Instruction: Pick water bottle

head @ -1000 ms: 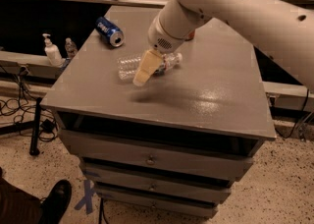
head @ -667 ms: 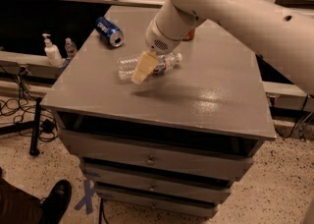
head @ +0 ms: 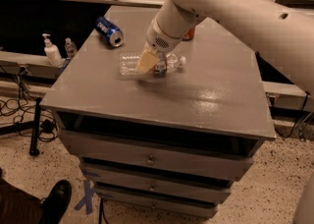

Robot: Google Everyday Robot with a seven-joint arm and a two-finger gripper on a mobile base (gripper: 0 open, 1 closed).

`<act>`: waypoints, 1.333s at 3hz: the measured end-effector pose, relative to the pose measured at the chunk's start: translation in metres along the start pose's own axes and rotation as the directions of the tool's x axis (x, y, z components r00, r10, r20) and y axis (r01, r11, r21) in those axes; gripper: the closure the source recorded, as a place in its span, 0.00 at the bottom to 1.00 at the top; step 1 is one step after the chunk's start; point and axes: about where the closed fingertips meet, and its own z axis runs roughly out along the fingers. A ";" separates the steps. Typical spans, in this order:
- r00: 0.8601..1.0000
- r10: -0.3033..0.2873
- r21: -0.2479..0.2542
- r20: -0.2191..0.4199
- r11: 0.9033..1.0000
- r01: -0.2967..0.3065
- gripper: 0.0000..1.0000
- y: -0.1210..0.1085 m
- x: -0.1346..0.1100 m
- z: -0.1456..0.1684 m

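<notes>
Tool (head: 147, 62) prob. touching 1 water bottle (head: 128, 65); 1 blue can (head: 109, 31) nearby.

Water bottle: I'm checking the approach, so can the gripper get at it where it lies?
Probably yes: the gripper hangs right over the water bottle, which lies on its side, and the blue can lies apart.

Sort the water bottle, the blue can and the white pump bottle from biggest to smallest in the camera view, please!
1. Water bottle, lying on the cabinet top, looks longest, with the claw over its middle.
2-3. Blue can and white pump bottle look about alike. The pump bottle stands lower, off the cabinet, so I won't rank them.
</notes>
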 end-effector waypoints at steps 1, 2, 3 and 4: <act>1.000 0.007 0.015 -0.008 1.000 -0.007 0.87 -0.005 0.003 -0.016; 1.000 0.024 0.029 -0.010 0.999 -0.023 1.00 -0.009 0.011 -0.047; 0.998 0.054 0.064 0.023 0.996 -0.055 1.00 -0.016 0.033 -0.128; 0.998 0.053 0.065 0.028 0.996 -0.055 1.00 -0.017 0.032 -0.131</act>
